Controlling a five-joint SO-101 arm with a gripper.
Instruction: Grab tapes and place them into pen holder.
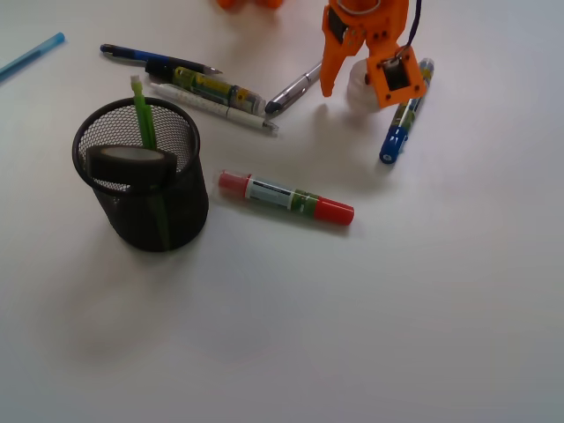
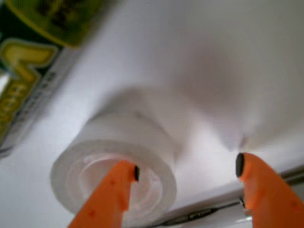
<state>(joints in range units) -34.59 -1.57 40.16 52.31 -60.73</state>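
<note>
A white tape roll [image 1: 360,95] lies flat on the white table at the back right, under my orange gripper [image 1: 346,85]. In the wrist view the roll [image 2: 156,152] is at lower left. One fingertip [image 2: 124,180] is over the roll's hole and the other fingertip [image 2: 251,175] is outside the roll to the right. My gripper [image 2: 187,169] is open, with one side of the roll between the jaws. The black mesh pen holder [image 1: 167,216] stands at the left. It holds a black tape roll [image 1: 130,164] and a green pen [image 1: 144,119].
A red marker [image 1: 286,198] lies mid-table. Several pens and markers [image 1: 211,90] lie behind the holder. A silver pen [image 1: 295,88] and a blue marker [image 1: 404,119] flank the gripper. A light blue pen [image 1: 31,55] is at far left. A green-yellow marker [image 2: 33,57] shows in the wrist view.
</note>
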